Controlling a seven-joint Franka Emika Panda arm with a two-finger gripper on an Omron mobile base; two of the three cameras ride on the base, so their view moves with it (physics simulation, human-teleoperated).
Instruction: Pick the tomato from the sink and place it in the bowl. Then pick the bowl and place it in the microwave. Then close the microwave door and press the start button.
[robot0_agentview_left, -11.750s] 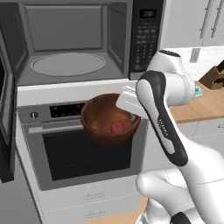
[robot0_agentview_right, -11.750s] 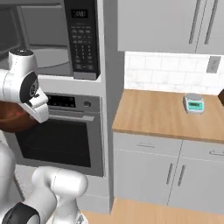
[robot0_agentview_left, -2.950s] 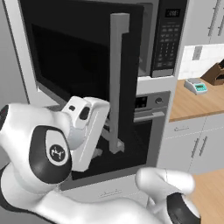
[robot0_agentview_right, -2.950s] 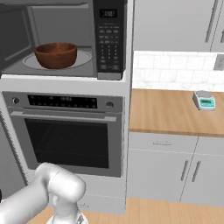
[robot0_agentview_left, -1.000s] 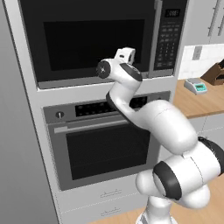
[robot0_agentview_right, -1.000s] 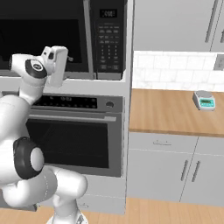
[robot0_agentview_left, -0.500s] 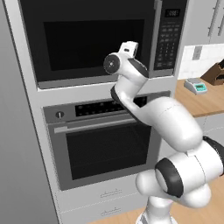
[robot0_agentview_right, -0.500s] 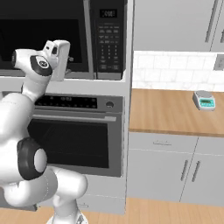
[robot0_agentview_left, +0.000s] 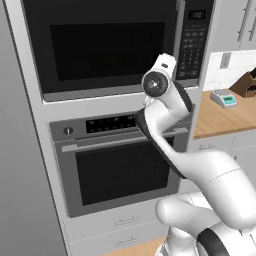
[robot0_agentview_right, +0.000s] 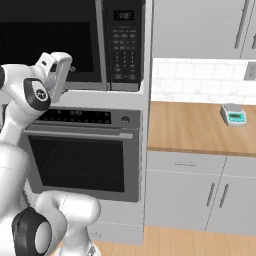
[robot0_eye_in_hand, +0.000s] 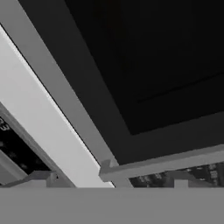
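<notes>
Oven (robot0_agentview_left: 120, 165) sits under the shut microwave door (robot0_agentview_left: 102, 47); scale (robot0_agentview_right: 233, 115) on counter (robot0_agentview_right: 195, 127).

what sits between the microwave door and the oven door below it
A plain pale grey panel strip, then the oven's dark control strip, seen in the left base view between black glass microwave door and oven door.

No writing can be read. The microwave (robot0_agentview_right: 75, 45) has a small lit display and rows of buttons on its panel, and the oven (robot0_agentview_left: 120, 160) has a control strip, all too blurred to make out.

White arm raised, elbow bent; hand (robot0_agentview_right: 59, 70) tilted upward; fingers hidden, grip state unclear.
</notes>
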